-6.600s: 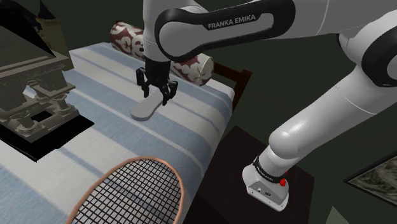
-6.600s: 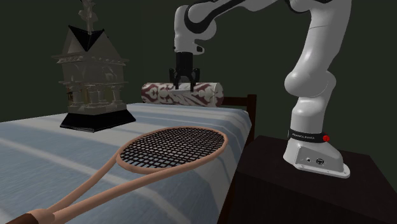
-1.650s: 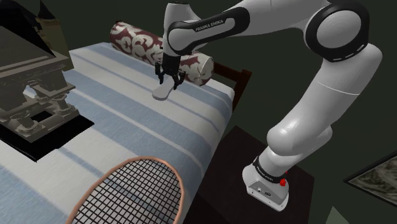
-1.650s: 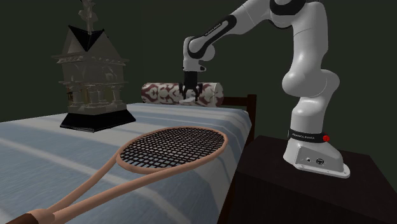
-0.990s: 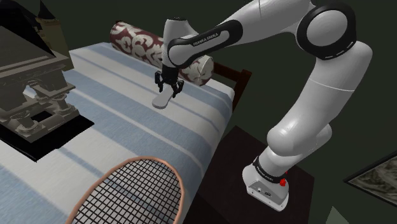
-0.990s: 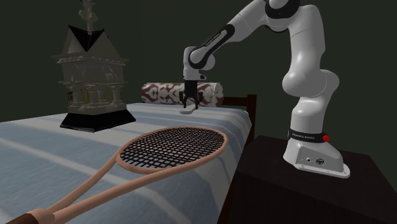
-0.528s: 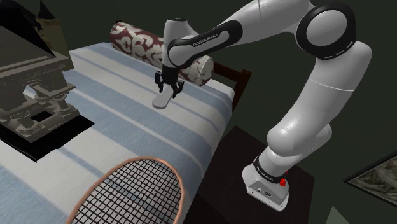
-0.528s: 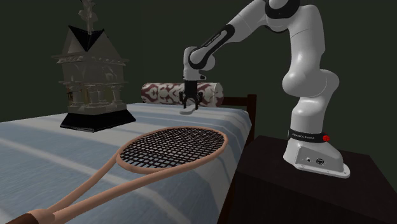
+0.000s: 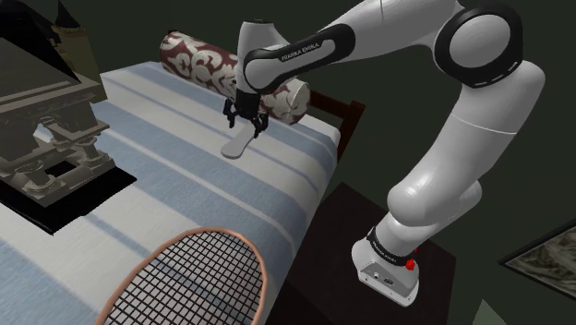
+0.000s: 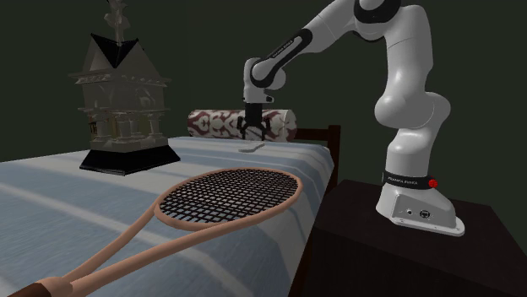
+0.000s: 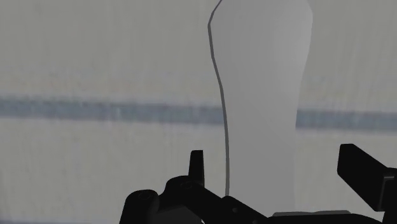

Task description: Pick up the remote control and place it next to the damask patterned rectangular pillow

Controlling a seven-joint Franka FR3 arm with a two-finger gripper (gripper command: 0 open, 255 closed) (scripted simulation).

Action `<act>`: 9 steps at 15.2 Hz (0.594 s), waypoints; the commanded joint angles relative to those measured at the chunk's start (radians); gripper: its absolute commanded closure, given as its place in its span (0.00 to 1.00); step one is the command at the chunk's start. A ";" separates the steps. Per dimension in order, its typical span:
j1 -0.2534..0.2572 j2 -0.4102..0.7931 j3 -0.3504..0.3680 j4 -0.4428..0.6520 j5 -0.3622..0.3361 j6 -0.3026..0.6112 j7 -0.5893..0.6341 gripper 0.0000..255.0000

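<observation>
lifted a little since half a second ago, the gripper point(image 9: 246, 126) hangs just above the pale grey remote control point(image 9: 236, 146). its fingers stand wide apart and hold nothing. the remote lies flat on the striped bedspread point(image 9: 175, 189), near the red-and-white damask pillow point(image 9: 196, 61), apparently let go there as its intended resting place.

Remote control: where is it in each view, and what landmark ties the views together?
Shoulder view: pale grey remote control on the striped bed, near the patterned pillow.
Second exterior view: flat sliver mid-picture, below the gripper.
Wrist view: long pale shape between the open fingers, untouched.
Shared landmark: the gripper, directly above it.
</observation>
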 commanded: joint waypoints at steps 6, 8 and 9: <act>-0.010 -0.050 0.010 0.039 0.040 -0.079 -0.026 0.00; -0.010 -0.050 0.010 0.039 0.040 -0.079 -0.026 0.00; -0.010 -0.050 0.010 0.039 0.040 -0.079 -0.026 0.00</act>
